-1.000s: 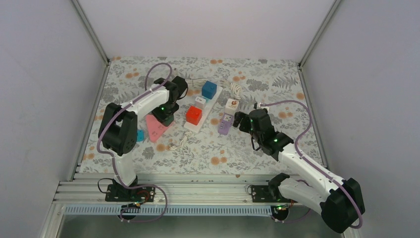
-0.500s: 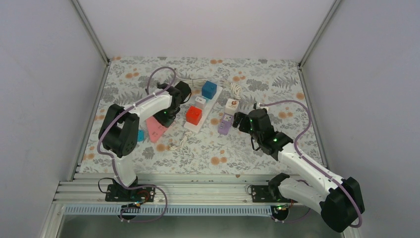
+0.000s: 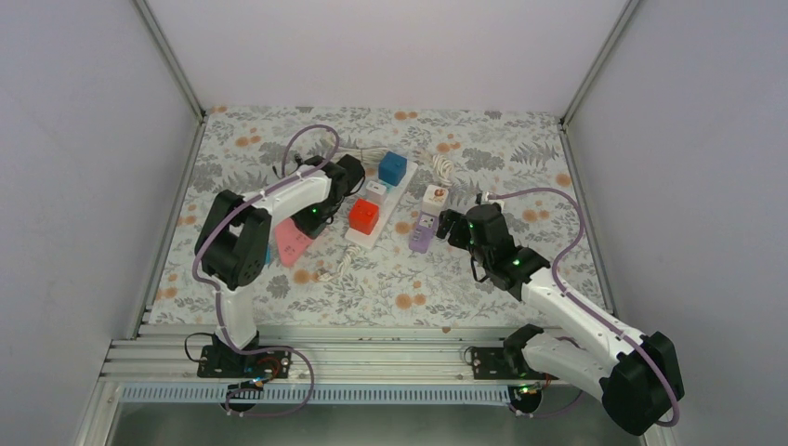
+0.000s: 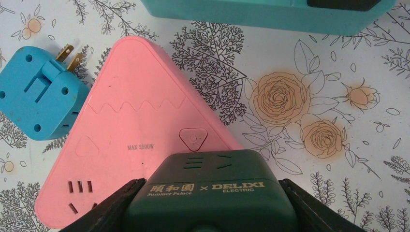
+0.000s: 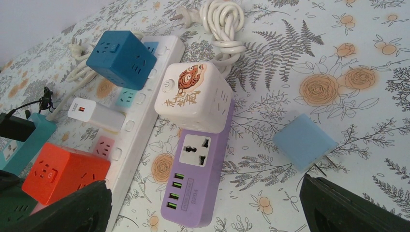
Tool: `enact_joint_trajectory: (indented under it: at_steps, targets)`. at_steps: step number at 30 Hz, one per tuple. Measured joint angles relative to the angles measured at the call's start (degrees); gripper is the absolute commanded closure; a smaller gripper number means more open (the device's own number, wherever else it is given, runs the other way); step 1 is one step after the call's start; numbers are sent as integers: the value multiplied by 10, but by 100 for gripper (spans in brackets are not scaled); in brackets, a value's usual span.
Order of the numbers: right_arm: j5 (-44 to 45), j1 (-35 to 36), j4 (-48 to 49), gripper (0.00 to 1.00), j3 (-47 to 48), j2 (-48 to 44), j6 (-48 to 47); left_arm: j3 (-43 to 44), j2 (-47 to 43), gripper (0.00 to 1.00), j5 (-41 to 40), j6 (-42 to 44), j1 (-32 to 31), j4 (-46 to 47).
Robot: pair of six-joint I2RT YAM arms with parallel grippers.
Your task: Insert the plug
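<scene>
In the left wrist view my left gripper (image 4: 211, 205) is shut on a dark green cube plug (image 4: 210, 191) with gold lettering, one finger on each of its sides. The plug is over the near corner of a pink triangular power strip (image 4: 135, 121); its prongs are hidden, and I cannot tell whether it touches the strip. From above, the left gripper (image 3: 321, 210) sits between the pink strip (image 3: 290, 243) and a white power strip (image 3: 387, 204). My right gripper (image 5: 205, 210) is open and holds nothing, just short of the near end of a purple strip (image 5: 200, 174).
A blue adapter (image 4: 36, 99) lies left of the pink strip, and a teal block (image 4: 270, 14) lies beyond it. The white strip carries an orange cube (image 5: 63, 171), a blue cube (image 5: 121, 58) and a white charger (image 5: 94, 113). A tiger-print cube (image 5: 193, 96) sits on the purple strip. A light blue plug (image 5: 304, 141) and a coiled cord (image 5: 222, 21) lie nearby.
My left arm has turned its gripper slightly, still holding the green plug. The right arm has not moved.
</scene>
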Motion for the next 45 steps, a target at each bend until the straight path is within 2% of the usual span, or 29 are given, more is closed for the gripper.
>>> enact_joint_trajectory:
  at_steps: [6, 9, 12, 15, 19, 24, 28, 32, 39, 45]
  targets:
    - [0, -2, 0, 0, 0, 0, 0, 5, -1, 38, -2, 1, 0, -4]
    - [0, -3, 0, 0, 0, 0, 0, 12, -2, 27, 2, 4, 1, -7]
    - [0, -3, 0, 0, 0, 0, 0, 12, 4, 8, 17, 22, 6, -12]
    - [0, -3, 0, 0, 0, 1, 0, 21, 13, 0, 23, 48, 17, -20]
    - [-2, -3, -1, 0, 0, 5, 0, 61, -9, 0, 16, 83, 25, -22]
    - [-19, -3, -7, 0, 8, 15, -14, 52, -101, 0, 17, 137, 30, 9]
    - [-18, -3, -26, 0, 37, 19, -29, -39, -211, 0, 57, 230, 58, 108]
    - [-8, -5, -33, 0, 53, 18, -51, -172, -335, 0, 143, 362, 92, 258]
    - [14, -45, -68, 1, 68, 43, -66, -246, -459, 0, 237, 525, 91, 392]
    - [-24, -124, -70, 6, 81, 149, -94, -288, -548, 0, 320, 621, 91, 451]
